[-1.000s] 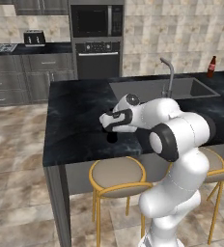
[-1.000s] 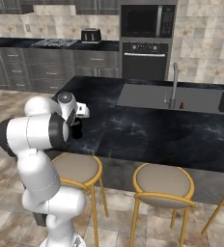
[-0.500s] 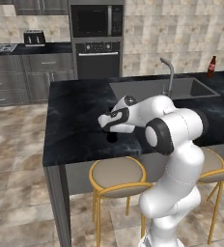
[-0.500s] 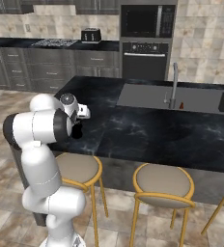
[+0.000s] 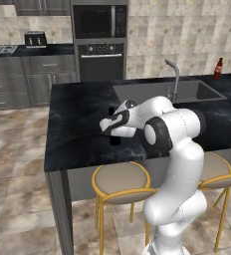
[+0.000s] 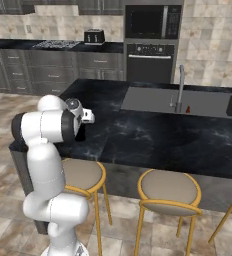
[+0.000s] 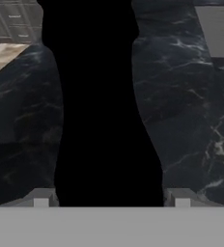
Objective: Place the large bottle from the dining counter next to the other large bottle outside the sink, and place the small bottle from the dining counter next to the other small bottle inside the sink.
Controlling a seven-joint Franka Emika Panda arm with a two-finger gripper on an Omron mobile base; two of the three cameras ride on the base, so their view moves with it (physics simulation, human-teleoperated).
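Observation:
A near-black bottle (image 7: 104, 120) stands upright on the dining counter (image 5: 77, 129) near its front edge. No label shows on it, and the hand hides its height, so I cannot tell whether it is the large bottle or the small one. My gripper (image 7: 111, 200) reaches level around it, one fingertip on each side with a gap to the glass, so it is open. In the left base view the gripper (image 5: 112, 131) sits over the bottle (image 5: 111, 110). The other large bottle (image 5: 218, 68), brown with a red label, stands beyond the sink (image 5: 187, 92).
A tap (image 6: 180, 87) rises at the sink's near rim, with a small reddish thing (image 6: 188, 109) in the basin beside it. Gold-legged stools (image 6: 170, 190) line the counter's front. A toaster (image 5: 35, 39) and oven (image 5: 100, 55) stand on the back wall.
The arm's elbow has swung and the hand has settled slightly lower around the bottle. The bottle has shifted slightly, away from the counter's front edge.

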